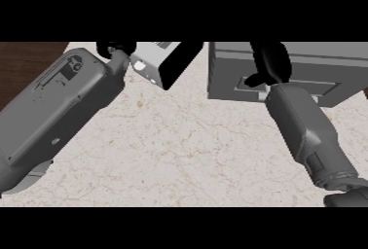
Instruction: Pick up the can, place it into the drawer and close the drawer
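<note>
Black right hand (267, 61) covers the drawer (237, 82) front; can hidden.

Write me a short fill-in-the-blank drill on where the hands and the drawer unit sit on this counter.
1. The right hand reaches onto the grey ____ unit.
2. The left hand shows at the view's upper ____.
3. The counter has a light ____ pattern.
4. No ____ shows anywhere on the counter.

Missing words: drawer; left; marble; can
</note>
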`<action>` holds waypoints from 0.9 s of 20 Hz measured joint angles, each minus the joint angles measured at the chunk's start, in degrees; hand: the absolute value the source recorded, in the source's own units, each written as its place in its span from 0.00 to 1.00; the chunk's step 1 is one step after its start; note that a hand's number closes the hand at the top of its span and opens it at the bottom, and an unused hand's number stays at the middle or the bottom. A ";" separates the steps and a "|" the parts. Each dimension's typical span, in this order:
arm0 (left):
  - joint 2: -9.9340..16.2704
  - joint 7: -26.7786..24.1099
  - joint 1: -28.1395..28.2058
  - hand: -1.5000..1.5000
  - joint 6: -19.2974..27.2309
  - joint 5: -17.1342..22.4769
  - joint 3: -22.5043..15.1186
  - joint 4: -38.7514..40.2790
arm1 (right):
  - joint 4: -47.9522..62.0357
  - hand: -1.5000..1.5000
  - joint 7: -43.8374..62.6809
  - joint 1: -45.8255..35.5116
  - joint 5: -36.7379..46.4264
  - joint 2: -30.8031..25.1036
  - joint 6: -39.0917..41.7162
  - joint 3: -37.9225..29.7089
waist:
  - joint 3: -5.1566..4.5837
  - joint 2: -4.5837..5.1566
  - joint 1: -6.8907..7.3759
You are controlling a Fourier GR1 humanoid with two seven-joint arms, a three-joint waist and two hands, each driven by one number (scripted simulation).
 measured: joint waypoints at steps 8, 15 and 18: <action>2.27 1.82 0.64 0.00 -0.40 -1.19 0.54 -3.19 | 7.17 0.00 0.98 -6.03 1.02 -1.82 -1.40 -1.21 | 0.45 0.98 0.85; 2.10 2.20 2.93 0.00 -0.05 -1.83 0.35 -6.02 | 11.29 0.00 1.34 -9.78 1.44 -1.68 1.02 -1.58 | 0.60 1.44 1.77; 2.44 3.03 2.67 0.00 0.08 -1.99 0.51 -6.85 | 12.34 0.00 -2.02 -11.04 -1.21 -0.98 3.76 -3.77 | 0.72 1.69 1.83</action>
